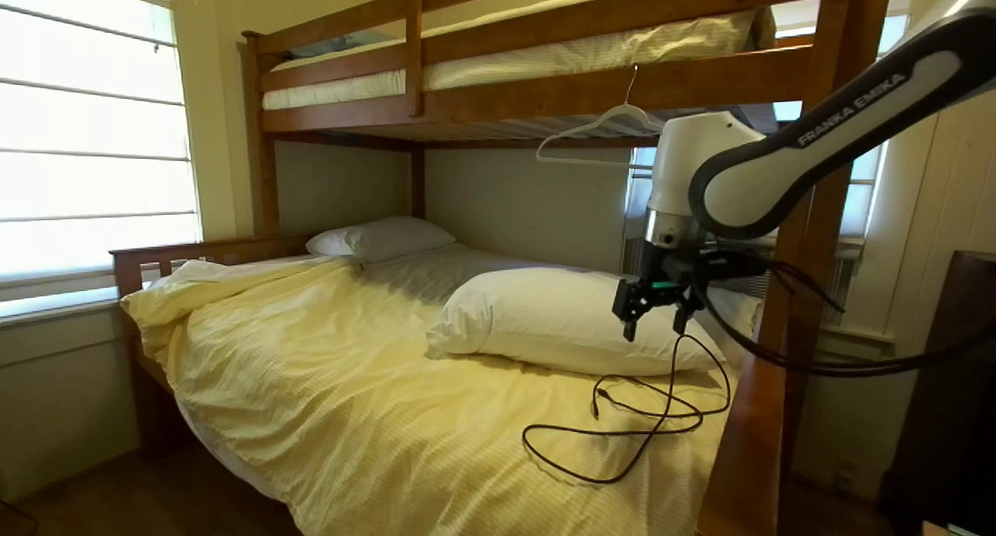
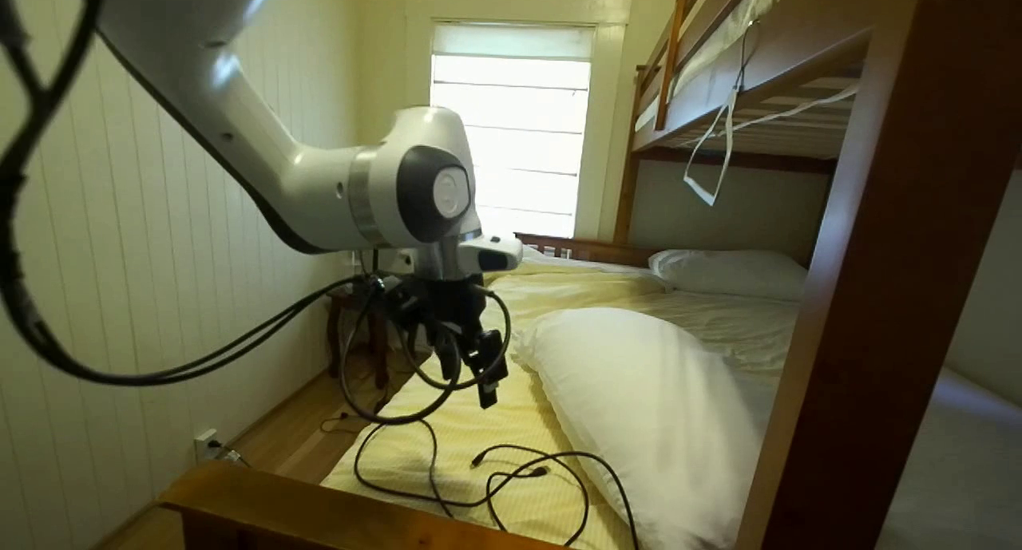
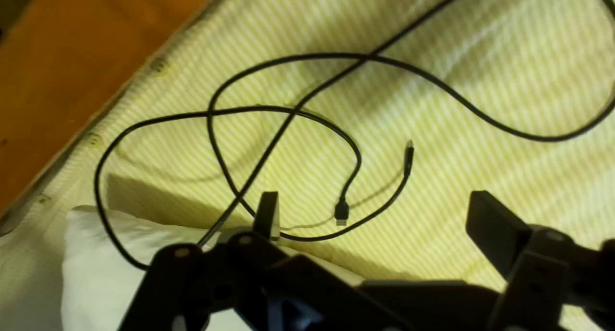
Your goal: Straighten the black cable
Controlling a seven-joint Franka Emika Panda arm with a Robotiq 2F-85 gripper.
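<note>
The black cable (image 1: 664, 418) lies in loose loops that cross each other on the yellow bedding, in both exterior views (image 2: 489, 498). In the wrist view the cable (image 3: 295, 111) shows both ends: a flat USB plug (image 3: 341, 210) and a slimmer plug (image 3: 408, 160). Part of one loop lies on the pillow and runs out of sight behind the gripper's left finger. My gripper (image 1: 655, 332) is open and empty. It hangs above the cable and beside the pillow, also in an exterior view (image 2: 469, 389). Its fingers stand wide apart in the wrist view (image 3: 374, 215), both plugs appearing between them.
A white pillow (image 1: 576, 318) lies beside the cable on the yellow bedding (image 1: 334, 411). The wooden bed end (image 1: 751, 443) rises close to the cable. The upper bunk, with a hanger (image 1: 587, 161) on it, is overhead. Thicker arm cables (image 2: 144, 378) hang from the wrist.
</note>
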